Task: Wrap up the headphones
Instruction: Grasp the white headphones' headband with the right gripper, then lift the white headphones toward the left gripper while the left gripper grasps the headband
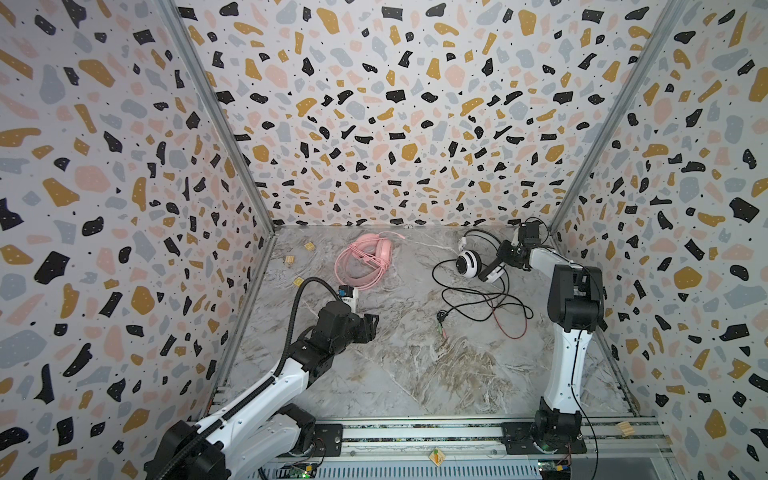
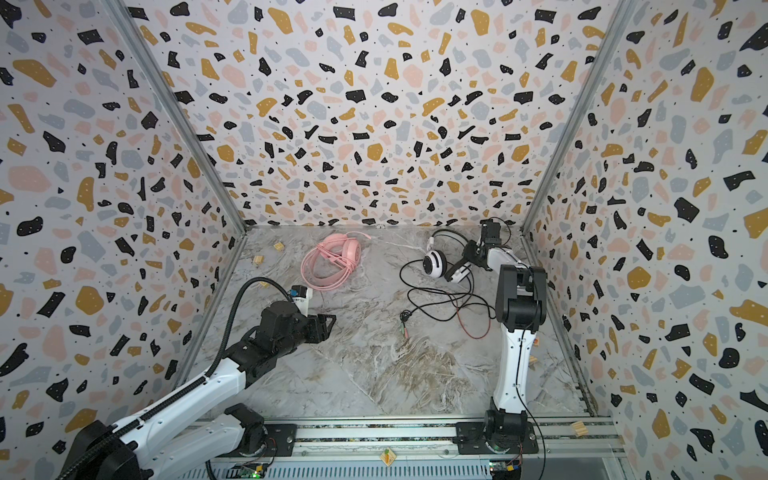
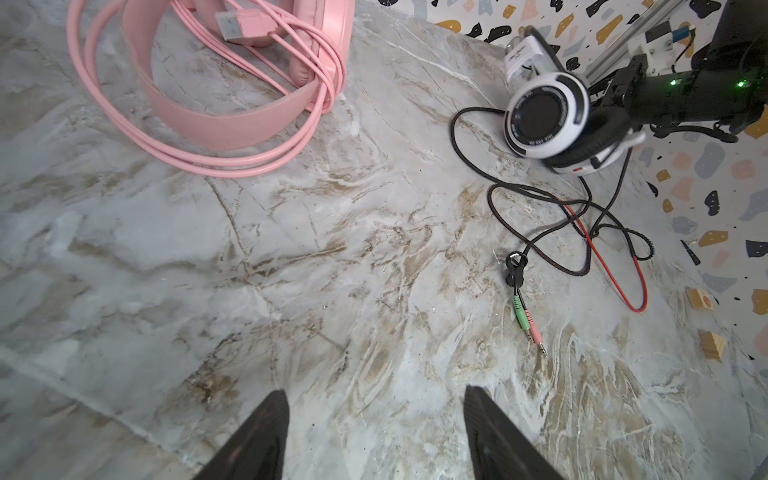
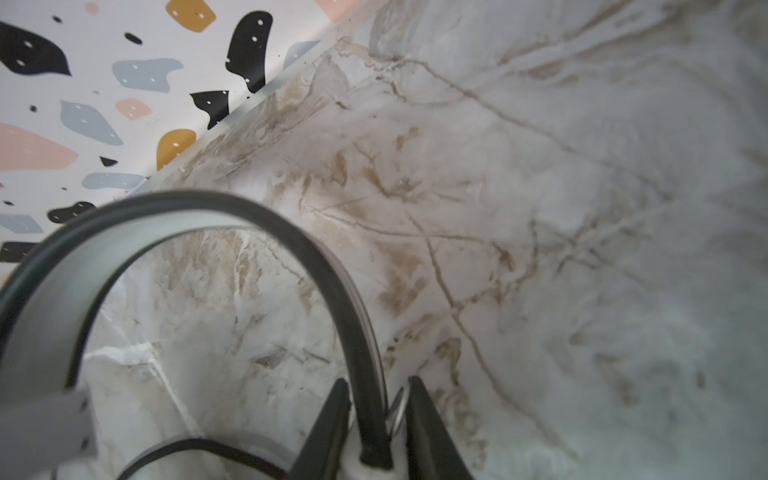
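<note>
Two headsets lie on the marble table point(image 1: 415, 374), and by our reading one of them is finished. The pink headset point(image 1: 365, 258), our landmark here, has its pink cord point(image 3: 232, 169) gathered in several loops around the band, with the USB plug point(image 3: 230, 25) resting on the bundle. We judge that half of the task done.

Well to the right of the pink headset lies the white-and-black headset point(image 1: 468, 262). Its black cord point(image 1: 469, 297) is not wrapped at all. It sprawls in loose curves over the table, crossed by a thin red wire point(image 3: 633, 286), and ends in the green and pink audio plugs point(image 3: 527, 320), which lie nearer to us than the pink headset and off to its right.

The right gripper point(image 4: 377, 388) has its jaws drawn narrow on the black headband point(image 4: 347, 286) of this second headset, one finger on each side of the band close to an ear cup. From the blurred close view we cannot be sure whether the headset is lifted or rests on the table.

The left gripper point(image 3: 376, 399) hovers on the near side of the pink headset, jaws wide and holding nothing, over bare marble.

What is left, as we see it, is the whole black cord: it has to be gathered and wound round the second headset, likely with the left gripper fetching the plug end while the right one steadies the band.
</note>
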Robot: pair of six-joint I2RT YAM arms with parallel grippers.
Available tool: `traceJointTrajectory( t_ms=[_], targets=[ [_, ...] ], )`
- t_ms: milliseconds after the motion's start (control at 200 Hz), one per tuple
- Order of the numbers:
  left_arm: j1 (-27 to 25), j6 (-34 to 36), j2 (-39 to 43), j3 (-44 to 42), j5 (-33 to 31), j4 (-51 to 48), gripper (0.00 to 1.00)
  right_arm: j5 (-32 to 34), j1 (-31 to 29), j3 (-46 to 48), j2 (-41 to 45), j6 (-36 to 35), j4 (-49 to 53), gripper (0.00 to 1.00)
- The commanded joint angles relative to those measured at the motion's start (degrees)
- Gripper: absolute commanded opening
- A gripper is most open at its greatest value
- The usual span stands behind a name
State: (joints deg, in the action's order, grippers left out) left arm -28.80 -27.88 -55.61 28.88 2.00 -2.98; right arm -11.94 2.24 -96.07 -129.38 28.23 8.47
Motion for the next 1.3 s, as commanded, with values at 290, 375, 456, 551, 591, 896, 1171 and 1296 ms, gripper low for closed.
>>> traceJointTrajectory(
  t_ms=[290,375,456,551,591,896,1171,1296],
  targets=[
    [-0.6,0.2,2.2,9.0,0.3,-3.2,0.67,0.8,-6.0,21.1,27.3,-6.6,-14.2,0.12],
    [-0.6,2.1,1.1,11.8,1.4,-5.6,0.67,5.1,-10.6,26.9,34.8,-10.4,-17.8,0.11],
    [-0.6,4.4,0.0,15.6,3.2,-8.9,0.67,8.5,-14.7,31.7,41.2,-13.6,-20.5,0.1],
    [-0.7,6.7,-1.1,19.2,4.4,-11.1,0.68,12.2,-19.9,33.9,46.0,-17.4,-20.1,0.07],
    [-0.7,8.0,-1.7,21.1,4.7,-12.4,0.68,14.5,-22.6,34.9,47.8,-19.4,-20.1,0.07],
    [-0.7,13.8,-5.2,30.7,2.5,-17.2,0.75,23.1,-38.7,41.1,57.4,-30.2,-20.7,0.06],
    [-1.5,14.1,-8.7,36.3,3.3,-21.6,0.71,26.8,-46.7,42.2,58.7,-36.6,-19.9,0.07],
    [-2.8,14.8,-8.7,37.9,3.4,-24.2,0.68,28.5,-49.1,42.1,58.0,-38.1,-20.0,0.07]
  ],
)
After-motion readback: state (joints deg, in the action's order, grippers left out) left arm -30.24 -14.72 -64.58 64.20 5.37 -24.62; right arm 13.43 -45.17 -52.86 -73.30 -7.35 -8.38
